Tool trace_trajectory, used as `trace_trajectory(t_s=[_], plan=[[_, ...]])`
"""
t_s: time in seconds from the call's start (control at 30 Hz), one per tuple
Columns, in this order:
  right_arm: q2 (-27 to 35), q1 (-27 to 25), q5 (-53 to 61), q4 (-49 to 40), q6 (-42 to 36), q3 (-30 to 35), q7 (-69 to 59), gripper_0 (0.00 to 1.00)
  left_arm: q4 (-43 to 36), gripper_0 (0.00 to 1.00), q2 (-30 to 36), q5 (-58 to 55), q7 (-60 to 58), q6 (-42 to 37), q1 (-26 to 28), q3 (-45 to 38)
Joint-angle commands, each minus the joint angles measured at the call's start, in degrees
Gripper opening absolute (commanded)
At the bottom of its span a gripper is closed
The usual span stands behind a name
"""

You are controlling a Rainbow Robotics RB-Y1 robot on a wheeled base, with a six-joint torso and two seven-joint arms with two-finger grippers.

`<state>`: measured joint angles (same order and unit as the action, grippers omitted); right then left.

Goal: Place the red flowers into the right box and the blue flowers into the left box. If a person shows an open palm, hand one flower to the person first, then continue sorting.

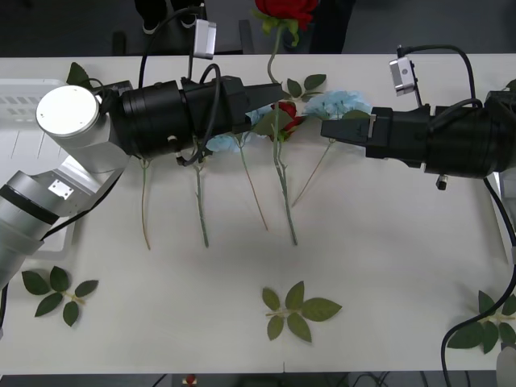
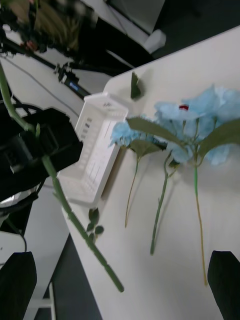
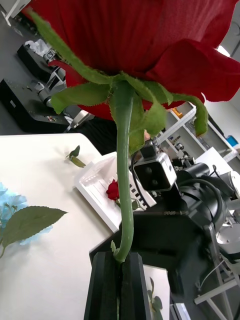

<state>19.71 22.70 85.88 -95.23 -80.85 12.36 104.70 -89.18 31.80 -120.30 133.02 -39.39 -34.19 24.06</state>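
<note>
Two arms over flowers, L gripper (image 1: 276,90) holds red flower (image 1: 284,10)

— Left arm? 
— It reaches across the upper middle of the front view, left gripper (image 1: 278,93) clamped tight, fingers (image 3: 120,285) pressed together.
— And the right? 
— Reaching in from the right edge, right gripper (image 1: 326,129) level, fingers (image 2: 227,282) spread wide apart.
</note>
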Motion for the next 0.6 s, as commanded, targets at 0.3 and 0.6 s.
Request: trace_trajectory(t_s=[0.3,0.6], plan=[[-0.20,2.18,5.88,2.77,-5.72,-1.37,5.43,1.00,-0.91,0.01,-2.18,0.42,5.15,6.08,-0.53,3.80],[-0.20,2.88,5.70,5.93,1.13,-8.67,9.74,1.00,-0.91,0.01,-2.18,-0.02,5.32,6.08,-0.44,3.80]])
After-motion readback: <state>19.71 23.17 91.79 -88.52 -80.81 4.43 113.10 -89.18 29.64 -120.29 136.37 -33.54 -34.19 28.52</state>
